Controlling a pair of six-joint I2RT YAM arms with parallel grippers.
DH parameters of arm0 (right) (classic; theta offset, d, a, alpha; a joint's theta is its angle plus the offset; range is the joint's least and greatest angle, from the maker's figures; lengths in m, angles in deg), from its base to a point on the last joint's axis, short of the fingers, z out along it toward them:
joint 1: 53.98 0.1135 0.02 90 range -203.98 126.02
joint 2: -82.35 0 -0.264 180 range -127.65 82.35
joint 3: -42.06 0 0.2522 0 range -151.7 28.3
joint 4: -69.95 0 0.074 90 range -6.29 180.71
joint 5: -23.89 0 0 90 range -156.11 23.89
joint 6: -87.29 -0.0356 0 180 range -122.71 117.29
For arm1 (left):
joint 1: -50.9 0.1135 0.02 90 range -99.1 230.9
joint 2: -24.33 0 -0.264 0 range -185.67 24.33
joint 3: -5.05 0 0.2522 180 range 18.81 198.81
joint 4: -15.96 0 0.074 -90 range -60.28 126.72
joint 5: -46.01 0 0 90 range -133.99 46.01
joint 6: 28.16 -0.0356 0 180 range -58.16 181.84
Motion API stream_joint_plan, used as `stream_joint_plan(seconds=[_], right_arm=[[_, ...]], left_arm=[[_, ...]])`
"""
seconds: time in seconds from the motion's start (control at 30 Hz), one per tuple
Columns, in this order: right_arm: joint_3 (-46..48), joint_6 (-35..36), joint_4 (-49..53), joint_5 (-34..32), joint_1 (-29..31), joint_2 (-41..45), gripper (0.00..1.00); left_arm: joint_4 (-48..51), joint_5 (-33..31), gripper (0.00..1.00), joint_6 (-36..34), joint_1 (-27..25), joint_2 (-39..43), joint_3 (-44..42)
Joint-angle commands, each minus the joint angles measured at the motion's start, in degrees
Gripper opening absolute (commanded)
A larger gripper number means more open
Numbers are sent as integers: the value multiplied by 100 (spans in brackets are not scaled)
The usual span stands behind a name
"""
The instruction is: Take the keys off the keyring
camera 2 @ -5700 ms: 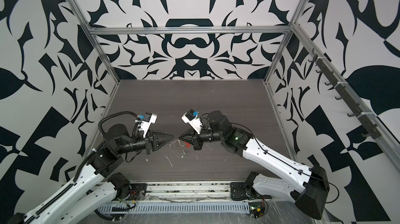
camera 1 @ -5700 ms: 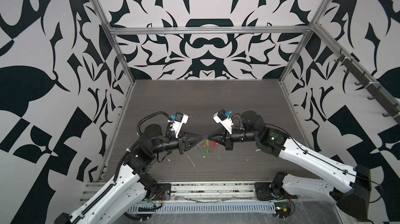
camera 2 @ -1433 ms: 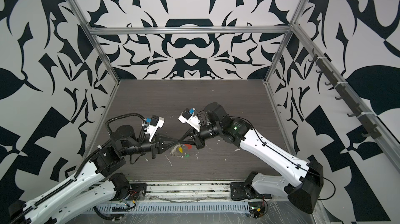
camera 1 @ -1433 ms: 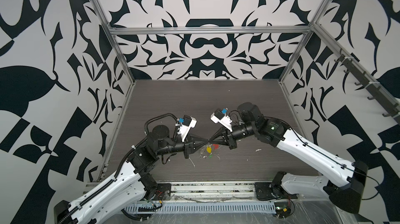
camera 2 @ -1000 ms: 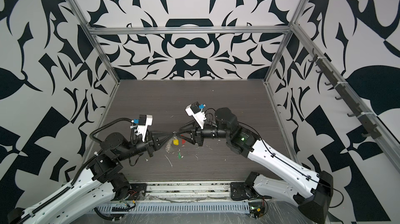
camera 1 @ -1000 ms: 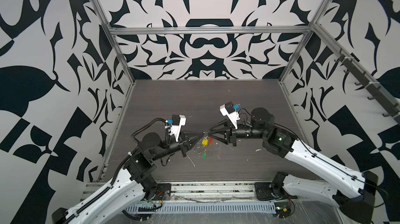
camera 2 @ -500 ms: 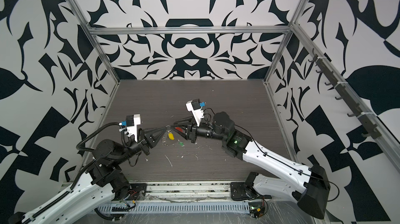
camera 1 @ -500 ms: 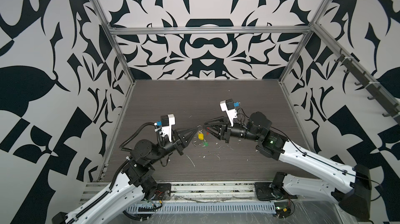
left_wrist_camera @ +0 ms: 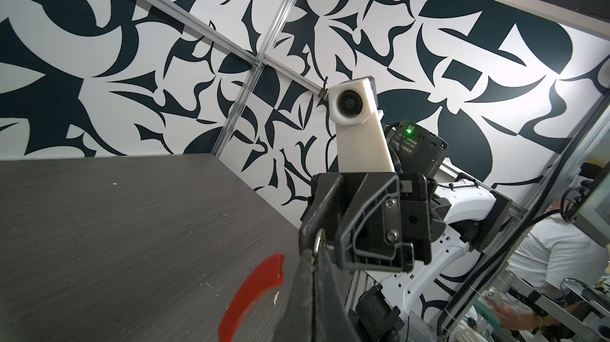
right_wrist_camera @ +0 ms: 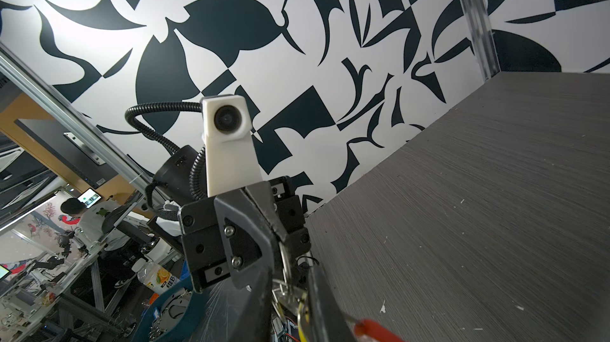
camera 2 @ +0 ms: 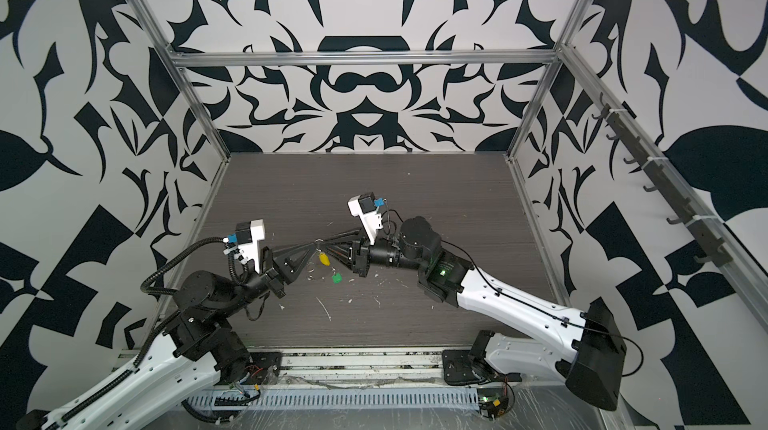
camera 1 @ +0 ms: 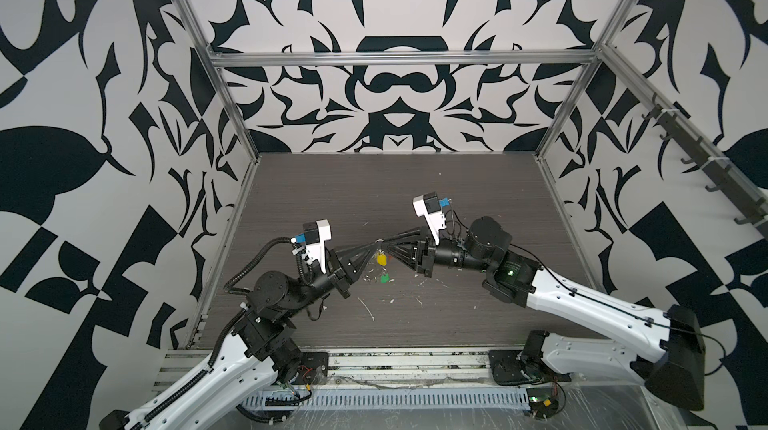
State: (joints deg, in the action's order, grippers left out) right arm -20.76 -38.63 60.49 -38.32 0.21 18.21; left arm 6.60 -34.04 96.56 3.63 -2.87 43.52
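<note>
Both grippers meet tip to tip above the table's middle. My left gripper is shut on the keyring's thin metal loop. A red key curves beside the fingers. My right gripper has narrow jaws closing on the silver split ring of the yellow key, which hangs just below the tips. The green key hangs in the air under them. Whether it is still on the loop I cannot tell.
Small pale scraps litter the dark wood table in front of the grippers. Patterned walls with metal frame posts close in the left, right and back sides. A metal rail runs along the front edge.
The meeting point of the two grippers has shifted toward the back and slightly left, carrying the yellow key along. The right jaws have opened and are now closing on the split ring. The left gripper has shut.
</note>
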Motion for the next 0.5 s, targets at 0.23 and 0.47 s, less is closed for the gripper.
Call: stream_joint_plan(seconds=[0.23,0.47], right_arm=[[-152,-18,-361,-36,39,68,9],[-377,298,430,-59,43,203,0]], left_arm=[[-312,-62,0,79,-20,32,-63],[-108,60,0,156,-20,-42,46]])
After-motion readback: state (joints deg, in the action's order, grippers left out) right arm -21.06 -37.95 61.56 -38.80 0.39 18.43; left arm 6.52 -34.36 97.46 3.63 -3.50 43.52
